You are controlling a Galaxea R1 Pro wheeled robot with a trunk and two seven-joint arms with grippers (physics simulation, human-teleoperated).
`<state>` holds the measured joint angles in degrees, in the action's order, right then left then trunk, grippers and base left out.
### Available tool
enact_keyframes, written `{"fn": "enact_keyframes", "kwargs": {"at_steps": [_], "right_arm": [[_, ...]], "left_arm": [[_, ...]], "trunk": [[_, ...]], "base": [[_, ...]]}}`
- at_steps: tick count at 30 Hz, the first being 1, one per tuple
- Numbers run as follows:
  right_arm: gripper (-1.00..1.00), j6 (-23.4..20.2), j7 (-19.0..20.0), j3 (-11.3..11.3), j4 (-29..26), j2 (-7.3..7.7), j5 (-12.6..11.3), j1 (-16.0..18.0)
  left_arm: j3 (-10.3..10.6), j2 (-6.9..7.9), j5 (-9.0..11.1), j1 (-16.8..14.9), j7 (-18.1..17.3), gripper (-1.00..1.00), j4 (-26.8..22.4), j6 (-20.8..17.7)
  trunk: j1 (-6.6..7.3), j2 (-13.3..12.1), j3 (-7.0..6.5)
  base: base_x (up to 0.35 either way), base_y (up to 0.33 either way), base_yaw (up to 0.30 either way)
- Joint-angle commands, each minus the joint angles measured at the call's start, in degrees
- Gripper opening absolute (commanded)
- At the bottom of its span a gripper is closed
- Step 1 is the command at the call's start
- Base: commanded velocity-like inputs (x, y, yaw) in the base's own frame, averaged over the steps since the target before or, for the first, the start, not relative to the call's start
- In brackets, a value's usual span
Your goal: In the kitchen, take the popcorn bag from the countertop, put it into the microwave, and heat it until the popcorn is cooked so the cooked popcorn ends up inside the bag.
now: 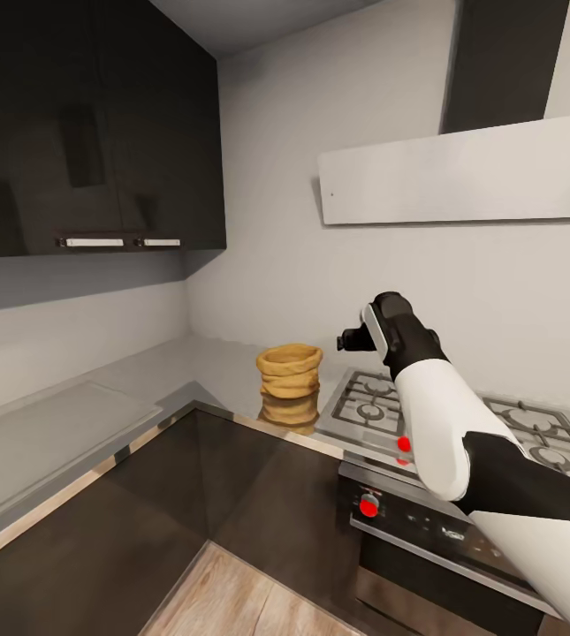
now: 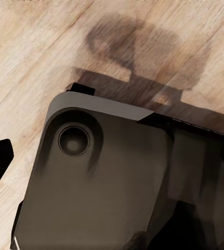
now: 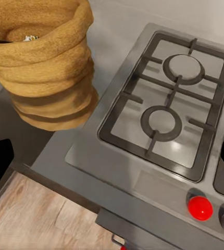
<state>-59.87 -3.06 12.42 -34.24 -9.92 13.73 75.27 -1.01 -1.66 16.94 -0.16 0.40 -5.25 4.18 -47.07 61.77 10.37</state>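
right arm (image 1: 444, 433) nearest us, fingers' spread we cannot tell; popcorn bag (image 1: 290, 370) upright on desk (image 1: 223, 367) beside hob (image 3: 169, 104): we should lower squarely over its rim before closing.

Wrinkled paper popcorn bag (image 1: 290, 371) on glossy steel countertop (image 1: 223, 367).

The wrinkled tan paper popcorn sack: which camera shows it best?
The right wrist view: the wrinkled tan paper popcorn sack is close, its open top showing pale bits inside. The head view shows the sack whole but small, on the grey steel countertop beside the stove.
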Motion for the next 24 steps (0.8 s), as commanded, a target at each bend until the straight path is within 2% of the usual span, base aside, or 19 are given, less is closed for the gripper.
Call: {"fn": "enact_keyframes", "kwargs": {"at_steps": [1, 24], "right_arm": [[1.00, -0.13, -0.28, 0.31, -0.04, -0.08, -0.07, 0.05], [1.00, -0.13, -0.45, 0.14, -0.40, -0.08, 0.11, 0.06]], "left_arm": [[-0.06, 0.02, 0.18, -0.02, 0.04, 1.00, -0.02, 0.13], [0.13, 0.07, 0.29, -0.02, -0.40, 1.00, 0.07, -0.05]], "trunk": [[-0.01, 0.05, 0.08], [-0.01, 0.05, 0.08]], "base": [[0.149, 0.000, 0.000], [0.317, 0.000, 0.000]]}}
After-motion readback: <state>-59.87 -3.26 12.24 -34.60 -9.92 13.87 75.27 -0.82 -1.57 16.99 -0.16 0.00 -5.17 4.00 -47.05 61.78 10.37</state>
